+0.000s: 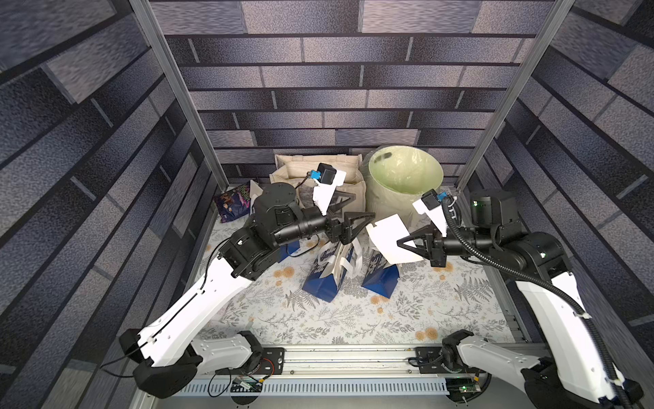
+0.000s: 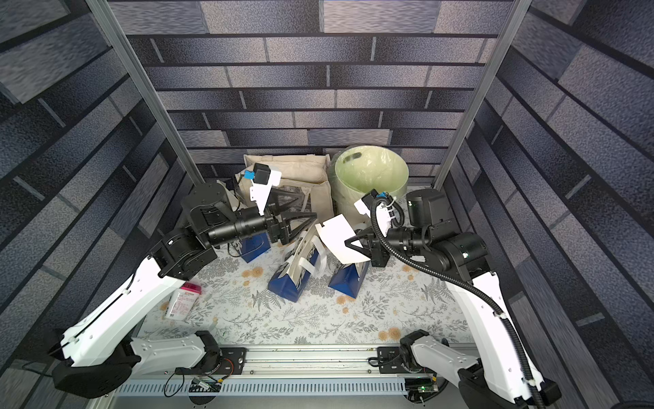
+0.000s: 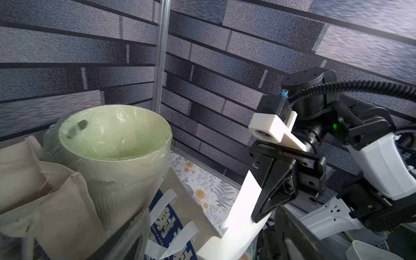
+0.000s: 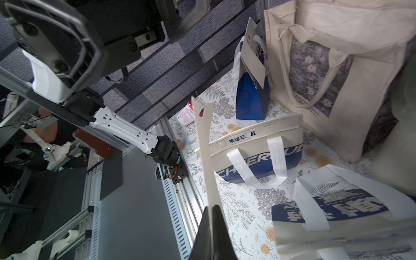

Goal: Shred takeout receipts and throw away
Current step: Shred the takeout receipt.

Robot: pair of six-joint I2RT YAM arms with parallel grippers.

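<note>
The takeout receipt (image 1: 387, 239) hangs in mid-air at the centre of both top views, pinched at its right part by the closed right gripper (image 1: 401, 243), above the paper bags (image 1: 325, 279). The left gripper (image 1: 363, 205), just left of it, stands with jaws spread wide and holds nothing. The step looks like taking a fresh bite for tearing: the left jaws would do best to close on the ragged free edge near the right pinch, since slack paper bends rather than rips, then pull across it. The floral tablecloth (image 1: 354, 318) lies flat and matte. The beige canvas tote (image 1: 311, 166), upper centre, sags softly. The pale green bin (image 1: 389, 203) beside it is round and lined with crinkly clear film. The bags are stiff, blue and white, with strap handles. The receipt is thin, plain white and notched.
</note>
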